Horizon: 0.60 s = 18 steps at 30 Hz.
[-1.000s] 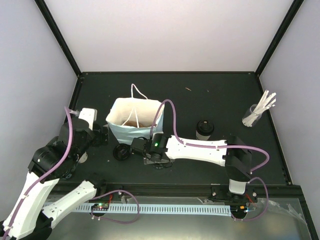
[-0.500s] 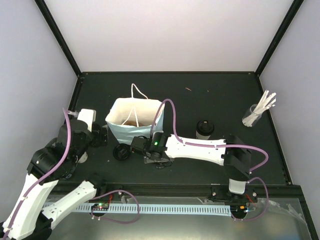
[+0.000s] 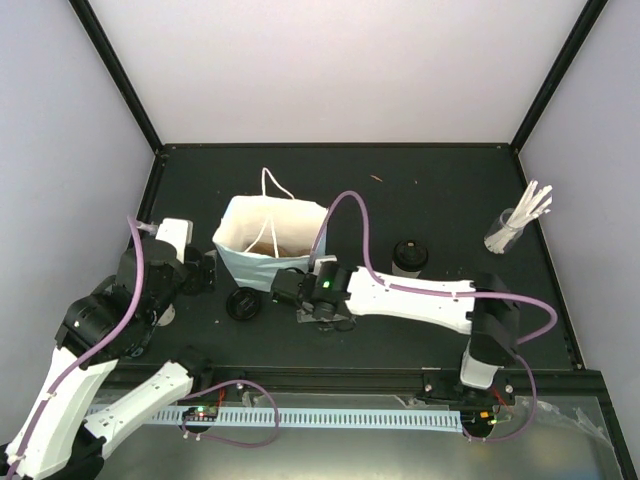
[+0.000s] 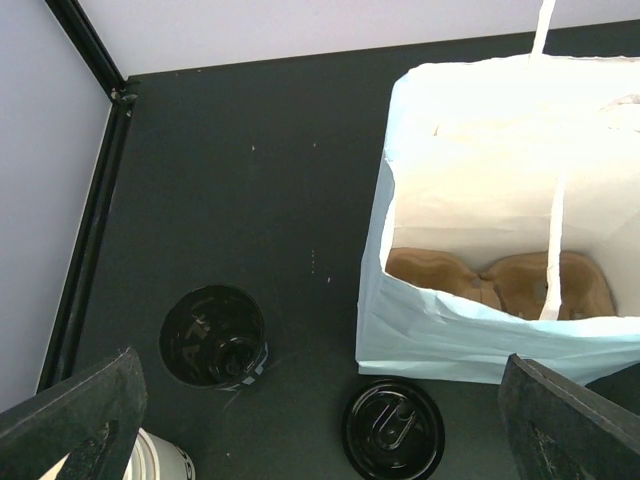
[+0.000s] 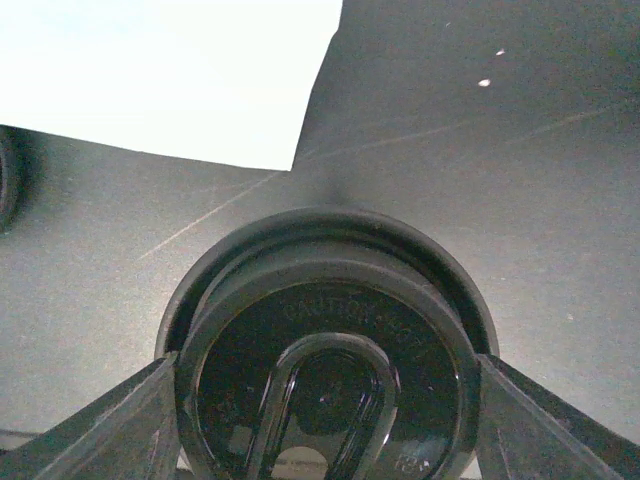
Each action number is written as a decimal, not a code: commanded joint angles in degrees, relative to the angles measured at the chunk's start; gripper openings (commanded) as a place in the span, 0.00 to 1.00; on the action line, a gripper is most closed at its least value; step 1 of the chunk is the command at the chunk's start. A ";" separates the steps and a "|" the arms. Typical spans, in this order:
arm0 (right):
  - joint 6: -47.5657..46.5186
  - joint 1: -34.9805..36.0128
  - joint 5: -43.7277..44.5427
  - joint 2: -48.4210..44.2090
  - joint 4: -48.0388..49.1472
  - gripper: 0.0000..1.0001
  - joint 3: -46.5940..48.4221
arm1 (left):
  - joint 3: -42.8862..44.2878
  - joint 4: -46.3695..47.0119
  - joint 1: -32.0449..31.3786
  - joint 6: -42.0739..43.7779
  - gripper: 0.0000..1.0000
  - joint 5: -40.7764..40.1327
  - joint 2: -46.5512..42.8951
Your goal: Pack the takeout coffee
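Our right claw grips a loose black cup lid beside the light-blue paper bag.
Over the last second we have edged that claw and its lid to the right, away from the bag. The brown moulded-pulp carrier waits inside; our left claw hangs open over the black desk.

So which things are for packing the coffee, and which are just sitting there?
Coffee job: gripped lid; far cup; black lid by the blue bag; empty clear cup left of it; brown carrier, inside the bag.
Just sitting there: glass of white sticks; blue bag, only holding the carrier.
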 commanded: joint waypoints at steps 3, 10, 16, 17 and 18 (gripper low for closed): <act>0.50 -0.23 5.44 -8.60 -3.94 0.70 -2.35 | 2.49 -0.19 0.43 0.93 0.99 -1.21 1.45; -1.89 -0.52 9.29 -16.79 -5.15 0.69 -5.61 | 5.14 0.02 1.08 0.95 0.99 -0.12 4.74; -5.75 -2.85 11.09 -21.26 -6.66 0.68 -6.11 | 8.39 0.83 5.35 2.02 0.99 2.59 7.64; -6.55 -3.09 11.46 -22.08 -6.87 0.68 -5.93 | 8.79 1.05 6.36 2.35 0.99 3.49 8.32; -7.49 -3.34 11.77 -22.87 -6.97 0.68 -5.59 | 9.08 1.25 7.64 2.63 0.99 4.61 8.72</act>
